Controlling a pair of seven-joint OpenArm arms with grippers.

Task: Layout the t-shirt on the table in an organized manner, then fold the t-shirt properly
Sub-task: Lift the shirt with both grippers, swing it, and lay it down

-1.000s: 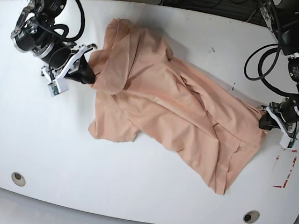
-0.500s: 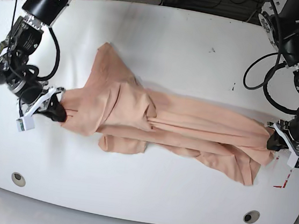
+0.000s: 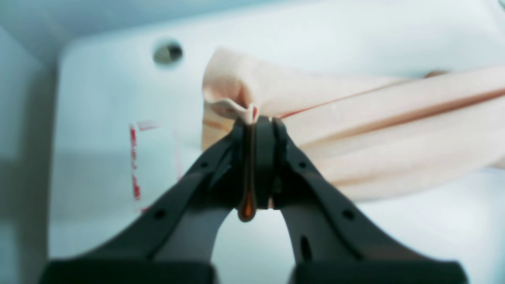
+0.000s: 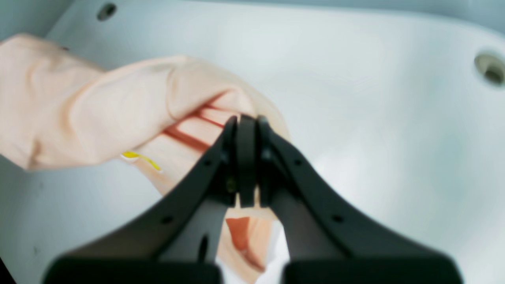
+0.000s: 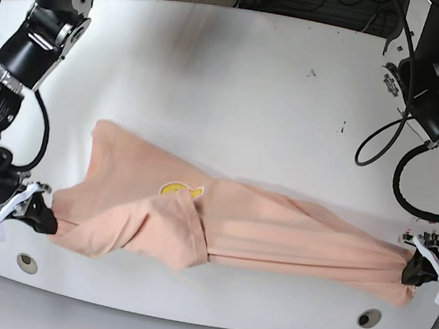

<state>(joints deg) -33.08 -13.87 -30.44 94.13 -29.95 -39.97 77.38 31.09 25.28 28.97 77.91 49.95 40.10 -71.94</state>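
Both grippers have swept toward the near edge of the table (image 5: 241,48) since the earlier frames, carrying the t-shirt (image 5: 259,233), held up well above the surface, toward that edge. Left gripper (image 5: 415,273) is pinched fully closed on a bunched edge of cloth, a small fold pushing up past its tips in the left wrist view; right gripper (image 5: 41,220) is likewise clamped tight on the opposite end, a fold of fabric hanging under its jaws.

Between them the t-shirt's long axis runs parallel to the near table edge, pulled into taut lengthwise ridges on the left gripper's side — slacker and doubled over on itself toward the right gripper, where a flap covers part of the body and a bit of the yellow print (image 5: 180,189) shows. Neither arm is nearer; each holds one end, so spreading likely turns on drawing the cloth away from the near edge, across its length.

Beyond the shirt the white tabletop lies open, with a grommet hole (image 5: 369,317) close to the left gripper and another (image 5: 27,262) close to the right
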